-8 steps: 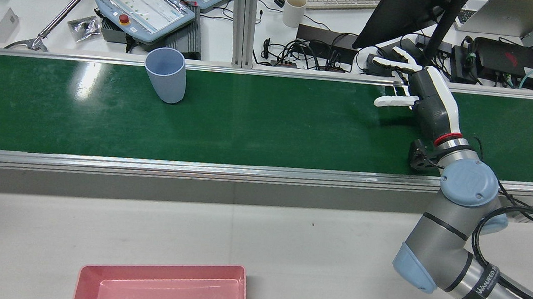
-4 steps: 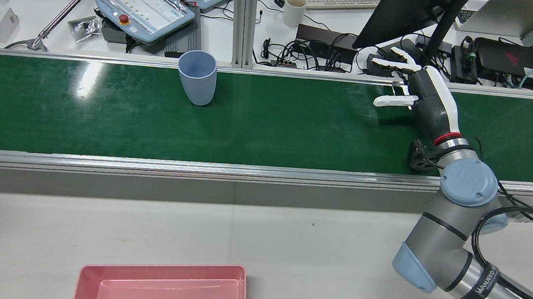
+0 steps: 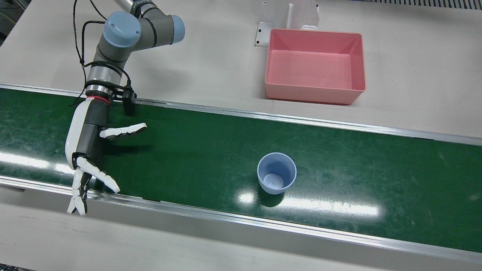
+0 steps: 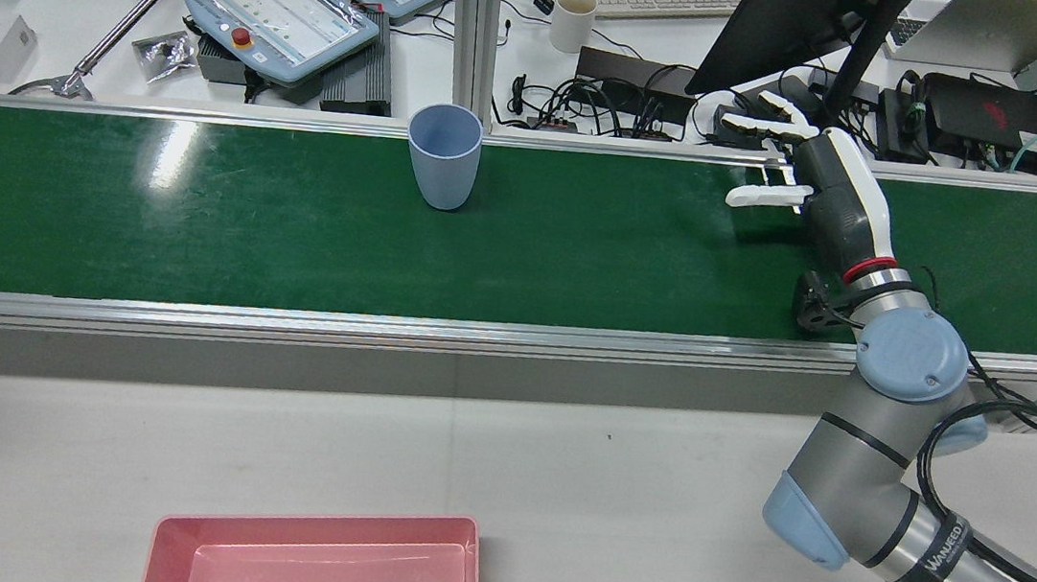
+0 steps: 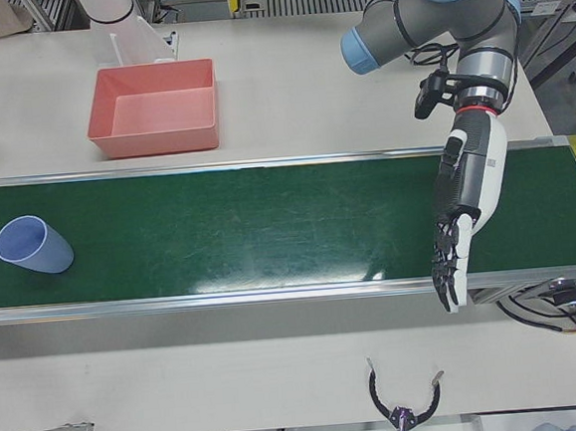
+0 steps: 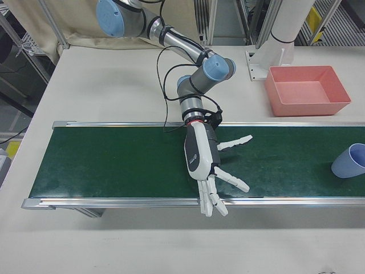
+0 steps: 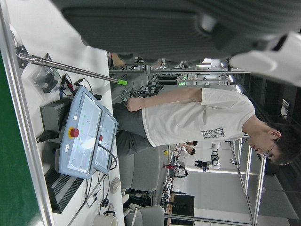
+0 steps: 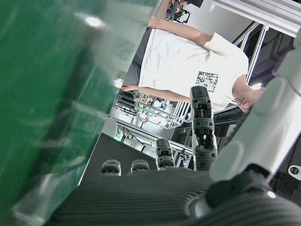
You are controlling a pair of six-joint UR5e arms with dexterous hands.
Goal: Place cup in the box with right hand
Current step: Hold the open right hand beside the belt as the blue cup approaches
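Front view: the blue cup [image 3: 276, 178] is standing upright at lower centre on the green belt [image 3: 376, 165], well apart from the right hand [image 3: 88, 145] at left, which is hanging with fingers spread, grasping nothing. The pink box [image 3: 315, 66] is sitting at upper right.

Rear view: the cup [image 4: 442, 156] is standing at upper centre, the right hand [image 4: 822, 198] at upper right.

Left-front view: a second hand [image 5: 466, 196] is hanging at right with fingers extended, released.
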